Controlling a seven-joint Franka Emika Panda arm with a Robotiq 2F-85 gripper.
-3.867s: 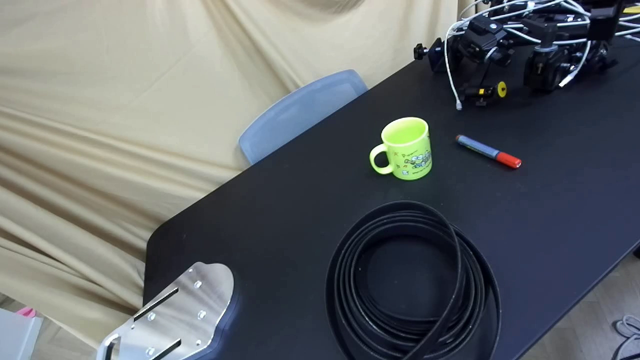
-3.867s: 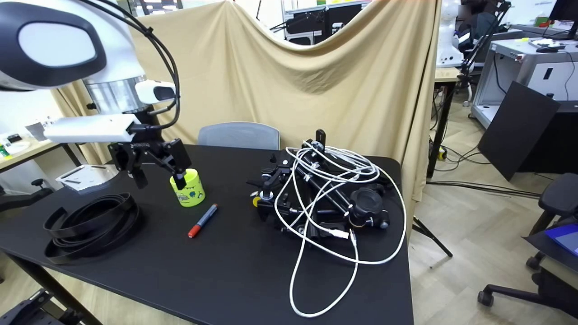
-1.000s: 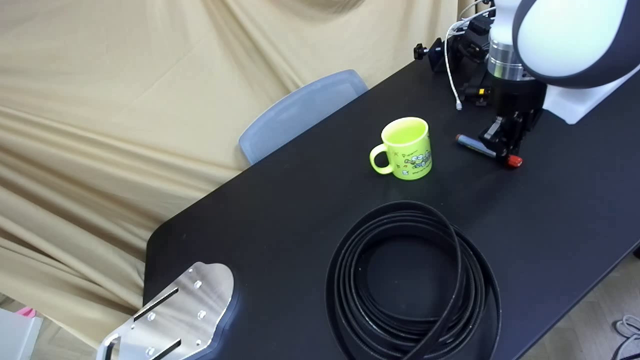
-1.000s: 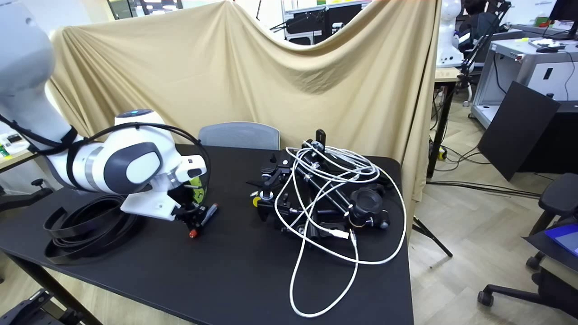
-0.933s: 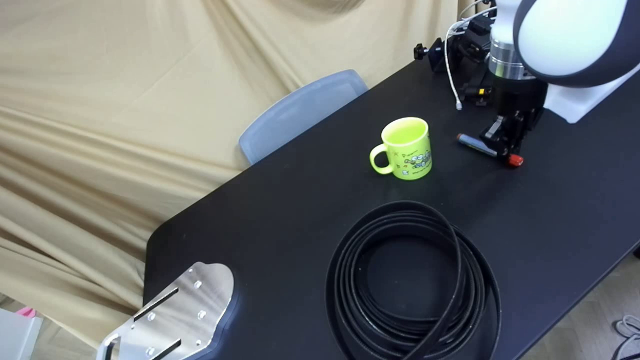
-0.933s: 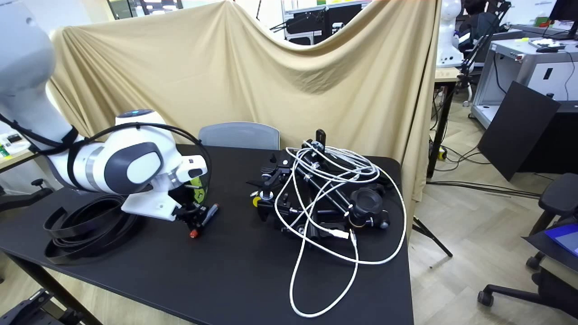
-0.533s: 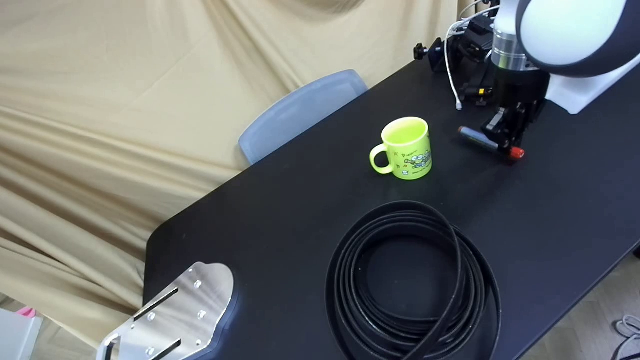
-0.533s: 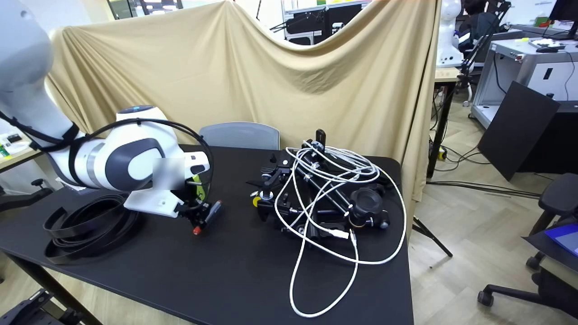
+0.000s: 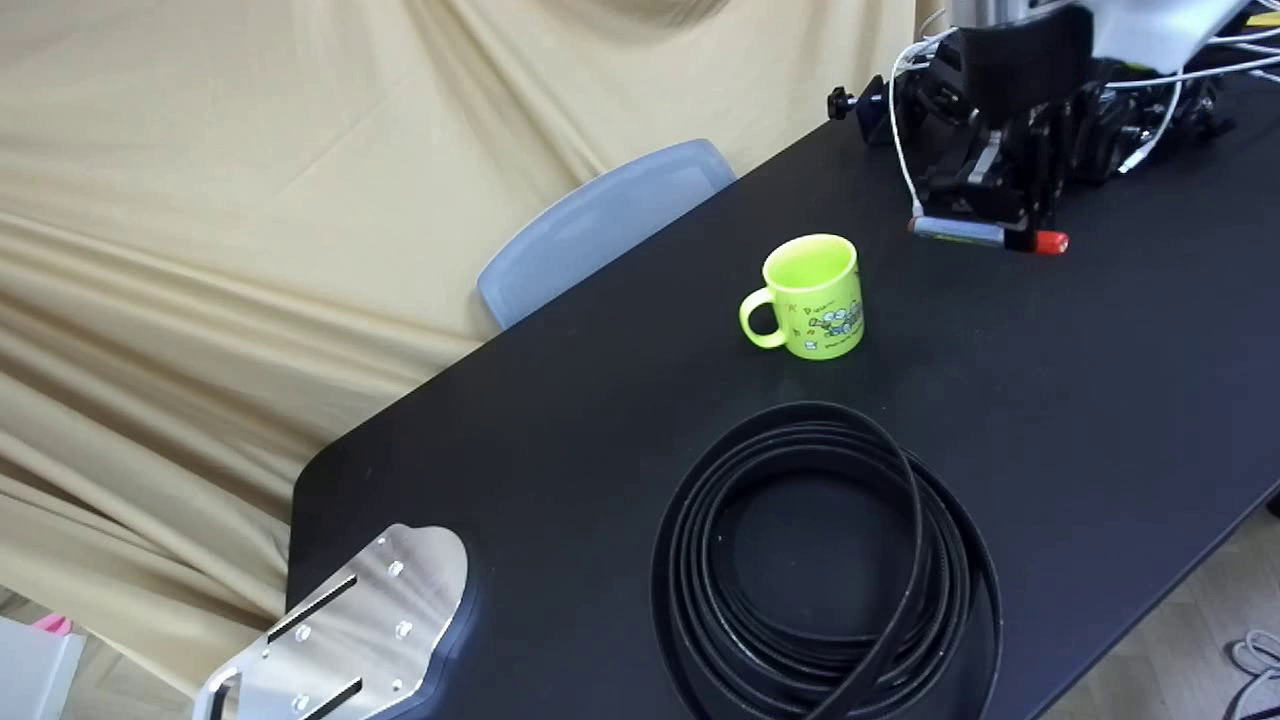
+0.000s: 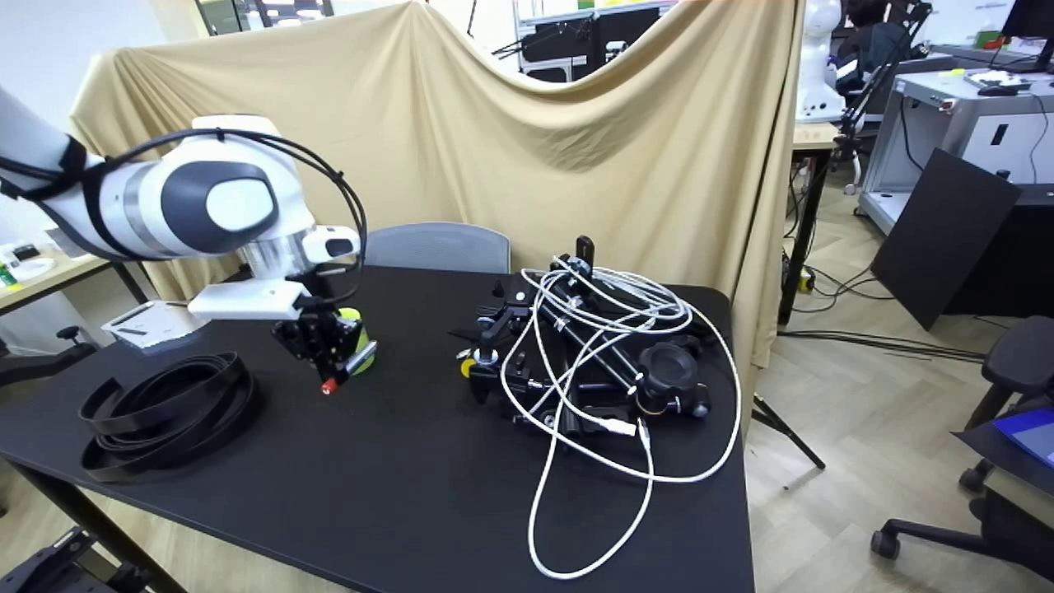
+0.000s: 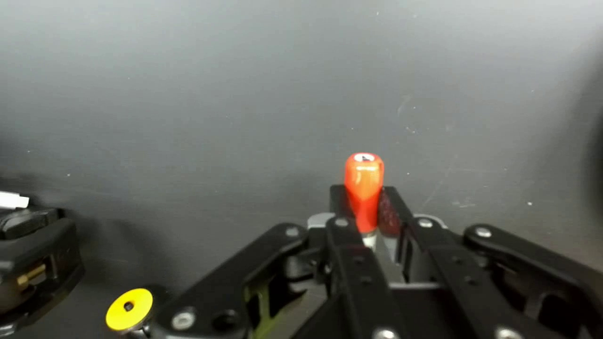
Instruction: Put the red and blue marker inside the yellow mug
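In both exterior views my gripper [image 9: 1022,232] [image 10: 339,372] holds the red and blue marker [image 9: 958,231] [image 10: 360,357] clear of the table, roughly level. Its fingers [image 11: 340,200] press on the marker's red cap [image 11: 364,181] in the wrist view, with the cap's tip pointing away from the palm. Most of the blue barrel is hidden there. The yellow mug [image 9: 815,310] stands upright on the black table, its opening up and its handle away from the marker. In an exterior view the gripper and marker partly cover the mug [image 10: 351,315].
A coiled black strap [image 9: 690,570] lies near the mug. Black camera mounts with white cables [image 10: 576,354] are heaped behind the gripper, and a yellow disc [image 11: 129,309] among them shows close by. A metal plate [image 9: 350,620] and a grey chair back [image 9: 610,225] flank the table.
About four seconds ago the gripper was open and the marker lay on the table. Within the last second the gripper, shut on the marker, has lifted it and turned it slightly.
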